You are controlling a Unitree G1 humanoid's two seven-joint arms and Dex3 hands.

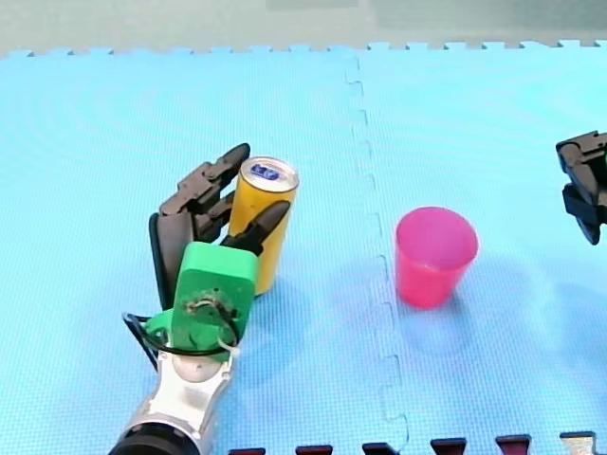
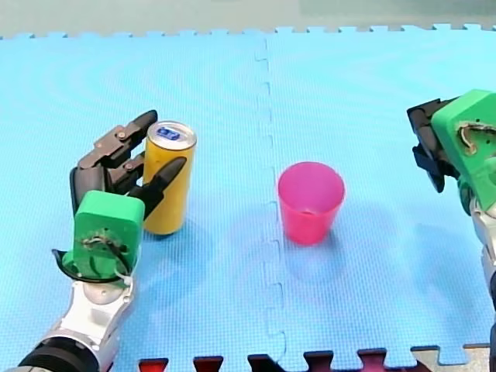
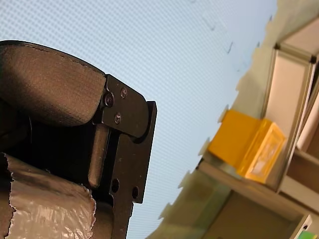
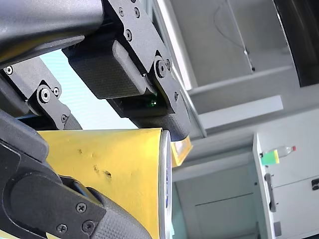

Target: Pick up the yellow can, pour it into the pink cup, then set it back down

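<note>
The yellow can (image 1: 266, 223) stands upright on the blue foam mat (image 1: 114, 114), left of centre. My left hand (image 1: 262, 182) comes up from the near left and wraps it, fingers behind and thumb across the front. In the second wrist view the can (image 4: 99, 169) sits between the black fingers (image 4: 124, 74), which touch its rim. The pink cup (image 2: 310, 201) stands upright on the mat to the can's right, apart from both hands. At the right edge my right hand (image 2: 428, 147) holds nothing.
A jigsaw seam (image 1: 375, 237) runs front to back through the mat between can and cup. Dark and coloured tabs (image 2: 325, 360) line the mat's near edge. In the first wrist view a shelf frame with an orange box (image 3: 249, 147) stands beyond the mat.
</note>
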